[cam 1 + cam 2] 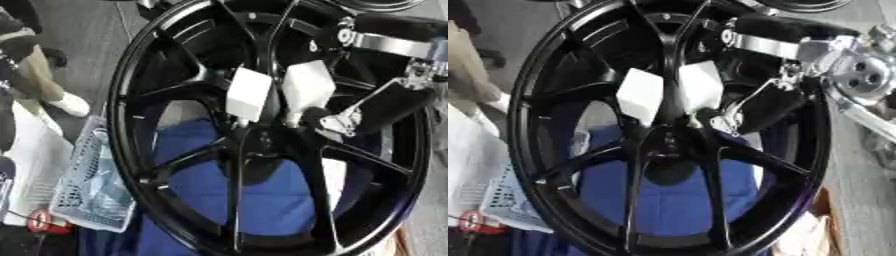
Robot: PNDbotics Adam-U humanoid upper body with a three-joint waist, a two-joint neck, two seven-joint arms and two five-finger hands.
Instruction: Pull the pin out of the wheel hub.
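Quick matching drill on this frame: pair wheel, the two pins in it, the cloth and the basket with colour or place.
Things:
1. wheel
2. pins
3. cloth
4. basket

Matches:
a. blue, seen through the spokes
b. white, near the hub
c. black, fills the view
d. pale mesh, lower left

Pairs: 1-c, 2-b, 3-a, 4-d

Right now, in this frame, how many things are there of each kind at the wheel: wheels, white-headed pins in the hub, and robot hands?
Glossy black spoked alloy wheel: 1
White-headed pins in the hub: 2
Black and silver robot hand, the right one, reaching in near the hub: 1
Total: 4
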